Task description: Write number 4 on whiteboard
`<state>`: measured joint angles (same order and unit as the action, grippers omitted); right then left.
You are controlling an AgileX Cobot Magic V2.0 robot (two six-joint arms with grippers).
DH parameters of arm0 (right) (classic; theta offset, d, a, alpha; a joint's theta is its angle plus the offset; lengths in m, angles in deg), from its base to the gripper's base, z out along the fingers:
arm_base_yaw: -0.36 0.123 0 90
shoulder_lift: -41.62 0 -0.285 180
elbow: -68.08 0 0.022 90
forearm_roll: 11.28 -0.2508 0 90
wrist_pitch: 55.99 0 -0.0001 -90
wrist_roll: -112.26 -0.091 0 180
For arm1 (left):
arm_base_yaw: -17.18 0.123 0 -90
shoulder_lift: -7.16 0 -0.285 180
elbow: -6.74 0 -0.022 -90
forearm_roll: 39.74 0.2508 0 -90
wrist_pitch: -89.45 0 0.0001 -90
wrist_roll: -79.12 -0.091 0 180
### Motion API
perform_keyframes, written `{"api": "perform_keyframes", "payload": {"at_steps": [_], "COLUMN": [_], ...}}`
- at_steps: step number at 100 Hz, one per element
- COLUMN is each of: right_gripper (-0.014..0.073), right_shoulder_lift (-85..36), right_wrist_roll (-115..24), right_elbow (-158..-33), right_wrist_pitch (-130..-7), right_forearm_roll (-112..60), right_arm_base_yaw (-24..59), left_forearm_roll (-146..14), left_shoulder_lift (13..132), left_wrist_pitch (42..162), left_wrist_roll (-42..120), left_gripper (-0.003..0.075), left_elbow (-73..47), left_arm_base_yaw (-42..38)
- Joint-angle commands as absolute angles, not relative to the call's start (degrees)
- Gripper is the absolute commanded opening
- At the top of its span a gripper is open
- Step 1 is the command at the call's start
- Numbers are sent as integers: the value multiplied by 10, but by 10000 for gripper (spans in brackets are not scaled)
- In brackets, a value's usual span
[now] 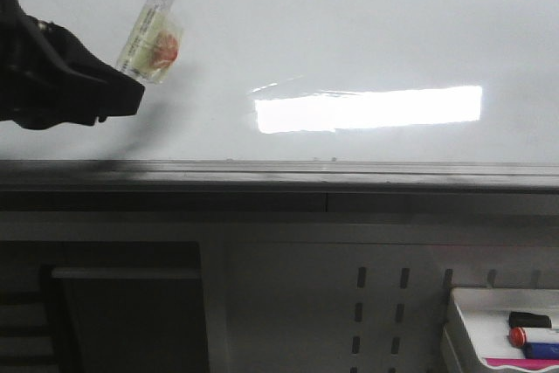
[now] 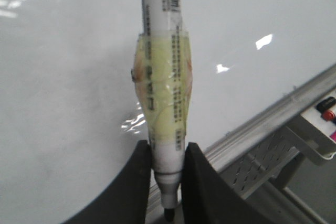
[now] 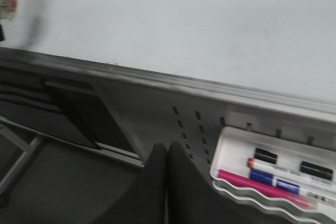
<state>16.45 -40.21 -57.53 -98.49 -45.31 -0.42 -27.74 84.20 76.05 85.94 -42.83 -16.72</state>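
Note:
The whiteboard (image 1: 367,24) is glossy white with a bright rectangular light reflection and a grey metal bottom rim (image 1: 279,172). No number 4 shows on it in any view. My left gripper (image 1: 131,85) is at the far left in front of the board, shut on a white marker (image 1: 155,24) wrapped in yellowish tape. In the left wrist view the fingers (image 2: 140,171) clamp the marker (image 2: 160,77) near its dark nib end, and the barrel reaches out past the fingertips. My right gripper (image 3: 167,150) is shut and empty, out of sight in the front view.
A small white tray (image 1: 476,321) with red, blue and pink markers hangs below the board at the lower right; it also shows in the right wrist view (image 3: 231,150). A perforated grey panel (image 1: 376,303) and a dark recess (image 1: 131,321) lie under the rim.

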Motion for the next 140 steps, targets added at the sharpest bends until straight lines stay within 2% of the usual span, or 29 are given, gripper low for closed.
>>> {"api": "perform_keyframes", "payload": {"at_steps": [1,19,34,44,51,66,73,98,140], "right_gripper": [-64,-64,-64,-51,22,324,392,373,372], "right_shoulder_lift": [133,89,36,-11,-44,-107,-134,-219,-259], "right_wrist_roll": [-336,-285,-285,-285,-285,-285,-285,-256,-256], "right_elbow": [-607,-632,-655,-680,-701,-747,-765,-801,-815], "right_wrist_pitch": [-949,-899,-842,-819,-809,-793,-794,-757,-732], "right_forearm_roll": [-524,-532,-470,-433,-433,-433,-433,-433,-430], "right_arm_base_yaw": [11,92,260,330,362,403,420,492,493], "left_forearm_roll": [-183,-104,-53,-21,19,136,183,193,193], "left_shoulder_lift": [790,723,684,671,670,676,682,712,712], "left_wrist_pitch": [729,729,739,741,737,735,734,734,730], "left_wrist_roll": [859,859,859,859,859,859,859,859,859], "left_gripper": [-20,-20,-20,-20,-20,-20,-20,-20,-20], "left_elbow": [-427,-447,-452,-452,-452,-452,-452,-452,-452], "left_arm_base_yaw": [-171,-171,-171,-171,-171,-182,-198,-246,-257]}}
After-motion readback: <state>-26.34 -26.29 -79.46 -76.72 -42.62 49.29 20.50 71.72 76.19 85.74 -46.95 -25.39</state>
